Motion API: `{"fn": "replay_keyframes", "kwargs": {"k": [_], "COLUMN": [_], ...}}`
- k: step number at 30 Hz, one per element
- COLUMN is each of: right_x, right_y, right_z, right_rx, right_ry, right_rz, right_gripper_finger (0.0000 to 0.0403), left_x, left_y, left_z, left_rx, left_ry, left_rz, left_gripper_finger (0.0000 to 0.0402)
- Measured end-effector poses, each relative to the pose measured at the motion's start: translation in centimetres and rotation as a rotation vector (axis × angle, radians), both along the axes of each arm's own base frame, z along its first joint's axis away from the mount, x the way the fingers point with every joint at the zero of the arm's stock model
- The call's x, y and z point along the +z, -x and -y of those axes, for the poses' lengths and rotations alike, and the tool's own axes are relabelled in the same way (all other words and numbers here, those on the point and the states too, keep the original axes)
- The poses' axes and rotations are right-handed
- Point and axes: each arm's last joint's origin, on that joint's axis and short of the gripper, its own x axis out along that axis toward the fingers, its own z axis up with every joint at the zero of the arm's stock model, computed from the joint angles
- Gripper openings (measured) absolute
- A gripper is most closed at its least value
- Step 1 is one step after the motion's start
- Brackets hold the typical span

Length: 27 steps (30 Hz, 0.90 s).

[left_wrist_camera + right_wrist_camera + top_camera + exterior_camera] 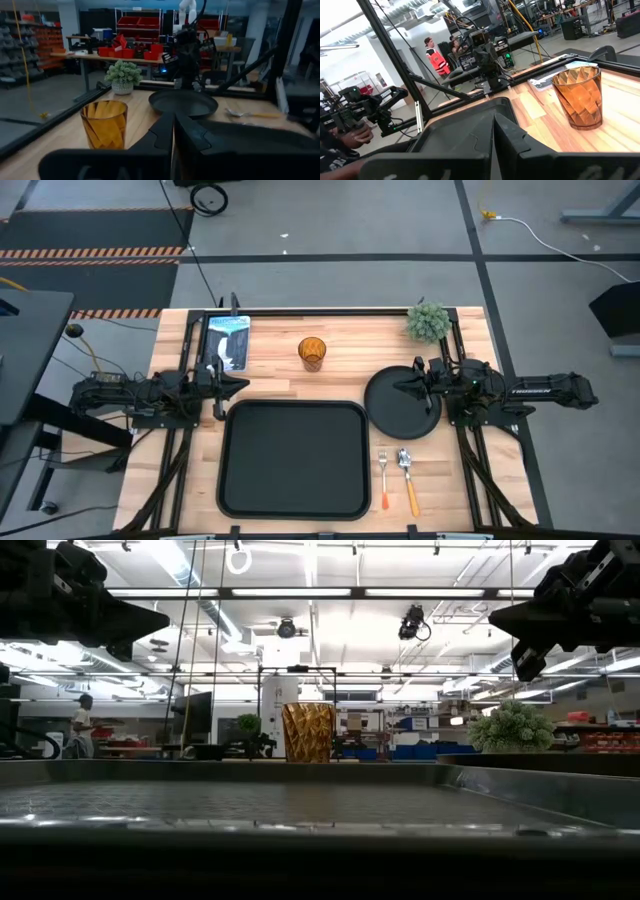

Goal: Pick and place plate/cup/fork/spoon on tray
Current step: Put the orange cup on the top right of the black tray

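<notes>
At the table's left edge the left gripper hangs above the wood just off the tray's far-left corner, its fingers pressed together and pointing toward the middle. Nothing lies on the tray yet, so by my reading none of the four placements has been made. A flat printed card lies beyond that gripper near the far-left corner.

Further along, the cup stands upright on bare wood beyond the tray's far rim, roughly level with the tray's middle and between the two arms; the left gripper looks slightly nearer to it, though either could reach.

Right of the tray the plate lies flat, close beside the tray's right rim. The right gripper hovers over the plate's far portion, fingers closed to a point and aimed leftward. That is the relation the next move likely turns on: the plate sits directly under this arm, and the tray lies just to its left, so a short sideways carry would do.

Nearer the front edge, the fork and the spoon lie side by side, handles pointing toward the front, long axes running front to back, on the right arm's side. A small potted plant stands at the far-right corner, clear of any path to the tray.
</notes>
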Motion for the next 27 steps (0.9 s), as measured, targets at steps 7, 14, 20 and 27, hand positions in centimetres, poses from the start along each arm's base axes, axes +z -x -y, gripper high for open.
{"fn": "replay_keyframes", "kwargs": {"k": [7,14,20,27], "right_x": [0.0,0.0,0.0,0.0], "right_y": [0.0,0.0,0.0,0.0], "right_z": [0.0,0.0,0.0,0.0], "right_rx": [0.0,0.0,0.0,0.0], "right_ry": [0.0,0.0,0.0,0.0], "right_rz": [0.0,0.0,0.0,0.0], "right_gripper_finger": [0.002,0.002,0.002,0.002], "left_x": [-0.4,-1.3,-1.9,0.1], "left_y": [0.0,-0.8,-2.1,-4.6], "left_z": [0.0,-0.2,-0.7,-1.4], "left_rx": [-0.009,0.013,0.078,0.159], "left_ry": [0.051,0.069,0.147,0.145], "left_rz": [-0.035,-0.144,-0.184,-0.245], "left_gripper_finger": [0.0023,0.0023,0.0023,0.0026]}}
